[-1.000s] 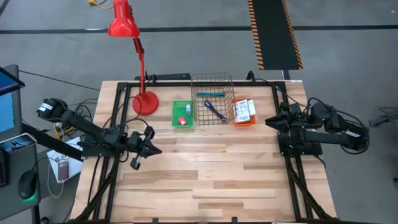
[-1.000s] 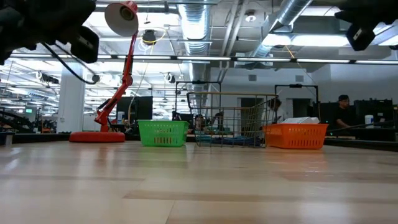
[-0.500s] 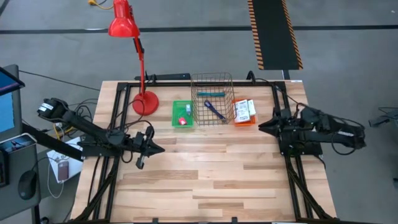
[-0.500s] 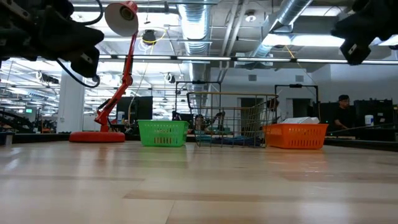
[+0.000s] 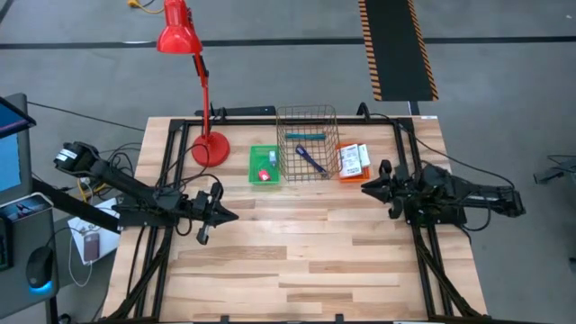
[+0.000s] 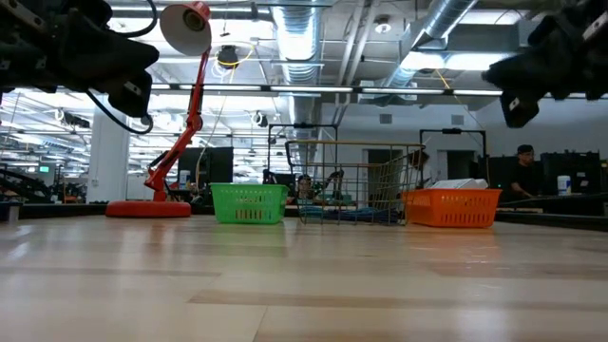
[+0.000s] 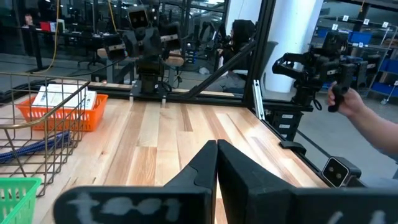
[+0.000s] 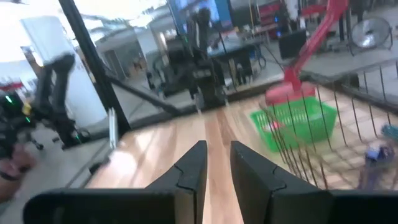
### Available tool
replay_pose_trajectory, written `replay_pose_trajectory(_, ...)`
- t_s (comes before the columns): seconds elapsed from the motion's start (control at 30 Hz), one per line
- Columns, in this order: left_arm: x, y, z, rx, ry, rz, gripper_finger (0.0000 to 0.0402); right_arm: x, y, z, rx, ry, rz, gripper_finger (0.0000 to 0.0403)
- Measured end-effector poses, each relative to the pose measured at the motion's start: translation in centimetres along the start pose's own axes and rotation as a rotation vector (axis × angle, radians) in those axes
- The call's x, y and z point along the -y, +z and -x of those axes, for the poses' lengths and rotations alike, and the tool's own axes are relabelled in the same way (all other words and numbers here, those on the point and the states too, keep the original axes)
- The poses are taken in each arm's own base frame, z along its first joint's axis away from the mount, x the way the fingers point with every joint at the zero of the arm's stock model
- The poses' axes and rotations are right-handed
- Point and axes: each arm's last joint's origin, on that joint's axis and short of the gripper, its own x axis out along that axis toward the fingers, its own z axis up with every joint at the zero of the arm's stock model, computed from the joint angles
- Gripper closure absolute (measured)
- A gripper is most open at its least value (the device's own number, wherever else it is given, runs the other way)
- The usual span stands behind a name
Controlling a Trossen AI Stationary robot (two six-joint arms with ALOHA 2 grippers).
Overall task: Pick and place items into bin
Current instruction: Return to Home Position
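Three bins stand in a row near the table's far edge. The green basket (image 5: 264, 165) holds a small red block (image 5: 264, 175) and a pale blue square (image 5: 272, 157). The wire basket (image 5: 307, 144) holds a teal marker (image 5: 306, 136) and a blue-purple strap (image 5: 311, 160). White cards (image 5: 354, 159) lie in the orange basket (image 5: 353, 171). My left gripper (image 5: 232, 215) hovers shut over the table's left part, its fingers touching in the left wrist view (image 7: 216, 144). My right gripper (image 5: 367, 188) hovers just near of the orange basket, narrowly open (image 8: 217, 146), holding nothing.
A red desk lamp (image 5: 193, 81) stands with its base (image 5: 211, 148) left of the green basket. A black frame (image 5: 171, 135) runs along the table's sides. Bare wood (image 5: 297, 252) fills the middle and near half. A person's hand (image 7: 348, 102) shows beyond the table.
My right gripper has moved from the table's right edge toward the left, out over the wood near the orange basket, and has come lower. My left gripper shifted a little toward the right early on, then stayed still. The bins and items have not moved.
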Motion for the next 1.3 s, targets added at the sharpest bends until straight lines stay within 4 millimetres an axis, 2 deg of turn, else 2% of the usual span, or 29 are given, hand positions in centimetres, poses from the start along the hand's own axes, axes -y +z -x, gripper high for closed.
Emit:
replay_pose_trajectory(0.2, 0.0, 0.0, 0.0, -0.001, 0.000, 0.000, 0.0401, 0.3, -1.2, -0.5, 0.012, 0.003, 0.050, 0.0337)
replay_pose_trajectory(1.0, 0.0, 0.2, -0.1, 0.007, 0.016, -0.001, 0.0401, 0.3, -1.2, -0.5, 0.012, 0.009, 0.077, 0.0337)
replay_pose_trajectory(1.3, -0.2, -1.2, 0.0, -0.145, 0.036, -0.030, 0.0401, 0.3, -1.2, -0.5, 0.012, 0.009, 0.077, 0.0337)
